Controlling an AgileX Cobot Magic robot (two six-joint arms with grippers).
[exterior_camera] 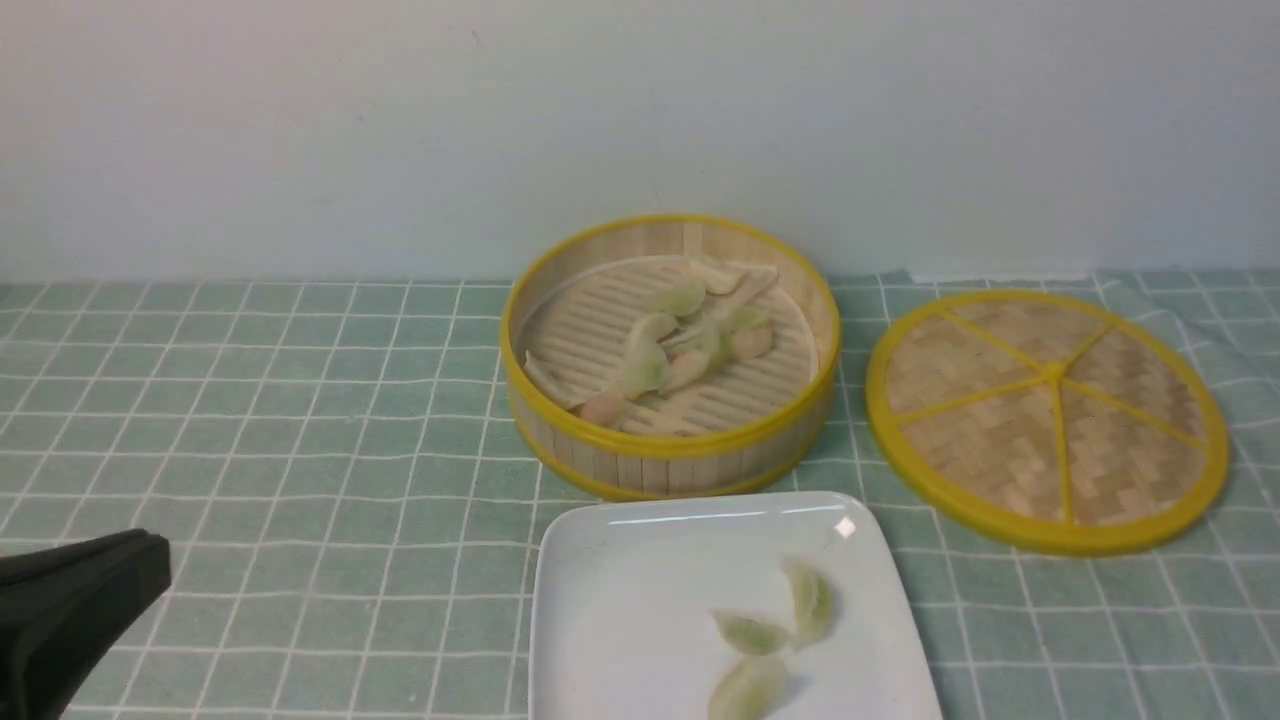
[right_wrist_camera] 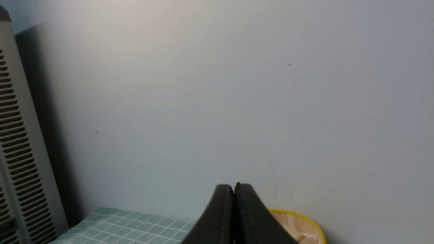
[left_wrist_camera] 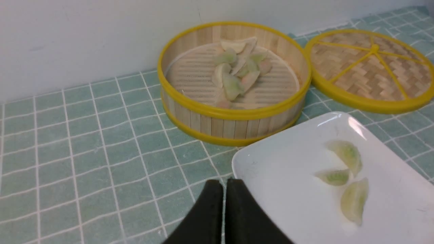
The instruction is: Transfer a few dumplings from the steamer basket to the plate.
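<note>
The steamer basket [exterior_camera: 560, 415] stands at the table's middle back with several dumplings [exterior_camera: 645, 365] piled on its slatted floor; it also shows in the left wrist view [left_wrist_camera: 234, 122]. In front of it the white plate [exterior_camera: 620, 600] holds three greenish dumplings [exterior_camera: 810, 598]; the left wrist view shows the plate [left_wrist_camera: 278, 176] and these dumplings [left_wrist_camera: 346, 154] too. My left gripper [exterior_camera: 150, 560] is shut and empty, raised over the table at the front left, well left of the plate [left_wrist_camera: 224, 181]. My right gripper [right_wrist_camera: 234, 185] is shut and empty, raised and facing the wall, with the basket rim [right_wrist_camera: 298, 215] below it.
The flat woven lid [exterior_camera: 1050, 415] with yellow spokes lies right of the basket. A green checked cloth [exterior_camera: 300, 420] covers the table. A pale wall stands right behind the basket. A grey slatted appliance [right_wrist_camera: 17, 152] shows at the edge of the right wrist view.
</note>
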